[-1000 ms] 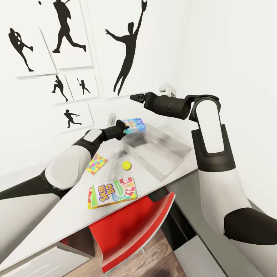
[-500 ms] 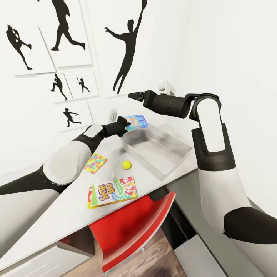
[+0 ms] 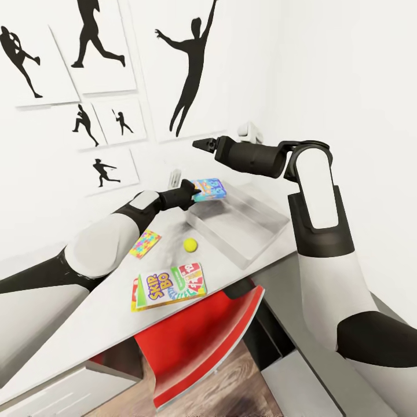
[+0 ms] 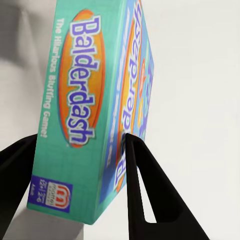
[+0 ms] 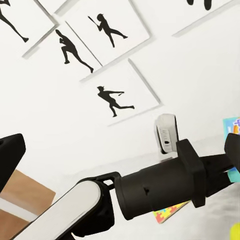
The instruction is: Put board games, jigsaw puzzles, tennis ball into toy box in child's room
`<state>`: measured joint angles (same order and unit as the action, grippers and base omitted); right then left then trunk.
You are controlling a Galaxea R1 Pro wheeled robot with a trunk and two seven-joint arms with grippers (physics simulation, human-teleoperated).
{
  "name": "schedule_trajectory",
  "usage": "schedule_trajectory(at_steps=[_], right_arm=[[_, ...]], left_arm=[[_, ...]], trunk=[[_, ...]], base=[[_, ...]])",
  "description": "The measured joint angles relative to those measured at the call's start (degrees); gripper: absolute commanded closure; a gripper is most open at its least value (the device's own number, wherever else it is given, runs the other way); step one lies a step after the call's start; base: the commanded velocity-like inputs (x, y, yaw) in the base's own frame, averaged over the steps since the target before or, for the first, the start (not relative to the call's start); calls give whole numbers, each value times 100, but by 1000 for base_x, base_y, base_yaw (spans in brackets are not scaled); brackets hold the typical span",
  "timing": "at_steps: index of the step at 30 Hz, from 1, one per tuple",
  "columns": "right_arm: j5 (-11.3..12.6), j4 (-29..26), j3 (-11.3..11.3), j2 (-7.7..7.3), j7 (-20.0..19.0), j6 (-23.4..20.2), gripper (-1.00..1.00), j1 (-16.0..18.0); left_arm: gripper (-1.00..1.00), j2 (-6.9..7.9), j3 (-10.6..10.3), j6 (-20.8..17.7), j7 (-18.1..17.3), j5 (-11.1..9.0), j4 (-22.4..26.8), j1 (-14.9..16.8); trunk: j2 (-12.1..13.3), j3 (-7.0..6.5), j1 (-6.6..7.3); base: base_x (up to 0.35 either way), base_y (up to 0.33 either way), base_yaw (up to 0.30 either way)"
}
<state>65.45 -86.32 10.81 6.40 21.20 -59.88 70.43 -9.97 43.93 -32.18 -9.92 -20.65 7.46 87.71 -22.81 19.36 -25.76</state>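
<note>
Head view: long pale table (image 3: 87,324); on it a light grey toy box (image 3: 246,223), shallow, sloping sides, at the far right end. Left gripper (image 3: 188,194) clamped on a small blue board game (image 3: 209,189), held above the far-left corner of the toy box, clear of the bin floor. Tennis ball (image 3: 190,245) on the table just beside the toy box's near wall. One jigsaw puzzle (image 3: 145,242) flat on the table, left of the ball. Skip-Bo box (image 3: 169,286) flat near the table's front edge. Right gripper (image 3: 201,143) raised well above the toy box, fingertips wide apart. Black sports silhouettes (image 3: 188,63) on the white wall; red chair (image 3: 202,339) below the table. Left wrist view: blue-green box lettered "Balderdash" pinched between both black fingers (image 4: 142,192). Right wrist view: left arm (image 5: 165,187) crossing the frame, the puzzle's edge beneath it, wall pictures behind.
</note>
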Motion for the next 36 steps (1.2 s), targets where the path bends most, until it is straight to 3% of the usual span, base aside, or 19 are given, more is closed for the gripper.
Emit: schedule_trajectory(at_steps=[36], right_arm=[[0,27,133,105,-24,0,-100,-3]], left_arm=[[100,0,3,-20,-79,-14,-8,42]], trunk=[[0,332,0]], base=[[0,0,0]])
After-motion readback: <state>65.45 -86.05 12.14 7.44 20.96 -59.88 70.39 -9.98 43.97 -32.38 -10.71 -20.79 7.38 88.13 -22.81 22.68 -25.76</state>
